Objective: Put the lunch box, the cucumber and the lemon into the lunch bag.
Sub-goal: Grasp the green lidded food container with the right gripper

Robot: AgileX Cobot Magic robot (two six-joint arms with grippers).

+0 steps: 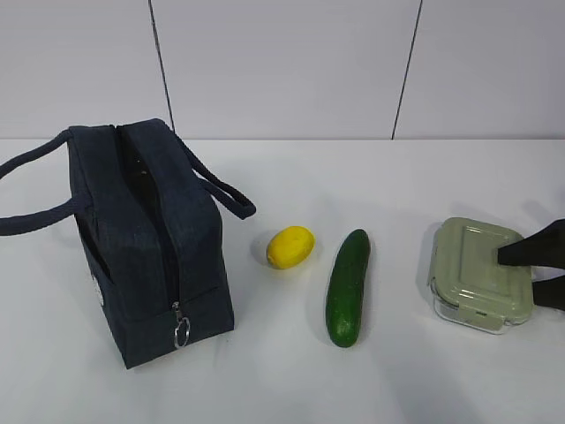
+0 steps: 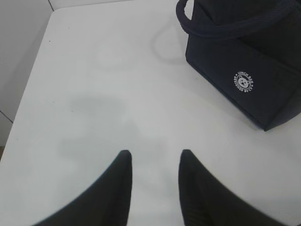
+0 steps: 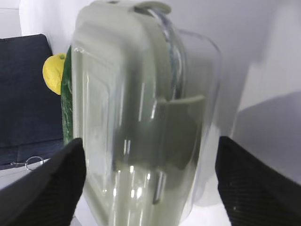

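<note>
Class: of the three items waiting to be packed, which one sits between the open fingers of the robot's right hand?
The lunch box, with its sage-green lid; the cucumber and lemon lie untouched further left.

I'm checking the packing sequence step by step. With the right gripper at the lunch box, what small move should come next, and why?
Probably close the right gripper on the lunch box. Its jaws stand wide open on either side of the box, not yet pinching it, and the box sits on the table, far from the lunch bag.

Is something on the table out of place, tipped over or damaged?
Nothing stands out. The bag stands upright, the lemon and cucumber lie apart on the table, and the box sits flat with its lid on.
</note>
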